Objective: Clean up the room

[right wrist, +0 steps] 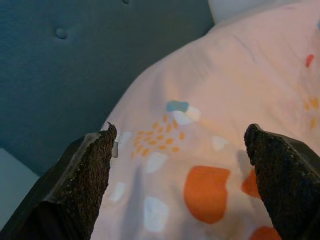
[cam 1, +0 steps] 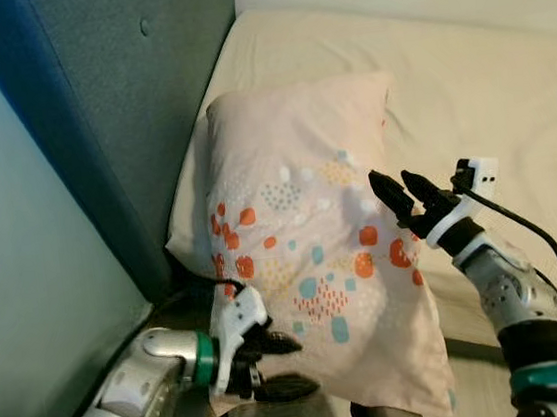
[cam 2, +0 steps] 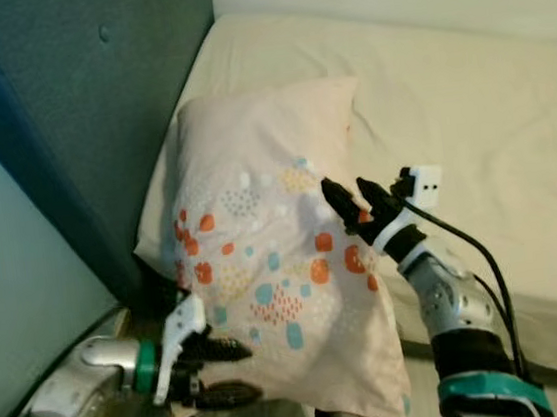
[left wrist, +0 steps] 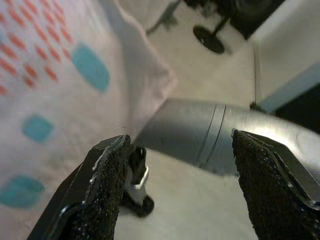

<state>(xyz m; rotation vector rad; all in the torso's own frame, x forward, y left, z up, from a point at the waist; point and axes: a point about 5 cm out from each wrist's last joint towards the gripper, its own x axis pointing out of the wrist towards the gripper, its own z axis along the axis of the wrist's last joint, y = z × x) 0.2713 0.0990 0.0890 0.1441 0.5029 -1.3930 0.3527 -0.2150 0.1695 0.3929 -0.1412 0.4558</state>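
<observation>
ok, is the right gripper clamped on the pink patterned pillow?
No: in the right wrist view the right gripper has its two black fingers spread wide, with the pink patterned pillow lying between and beyond them, unpinched.

Soft, even indoor light, a little dim; no glare. Head views are slightly hazy. Shadow pools under the pillow near the left gripper. Wrist views blur close up.

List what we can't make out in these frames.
- Pillow lower left edge: hidden by left gripper, eye views.
- Whether right gripper touches the pillow: can't tell.
- Dark wheeled object: cut off by the frame edge, left wrist view.
- Bed far side: cropped.
</observation>
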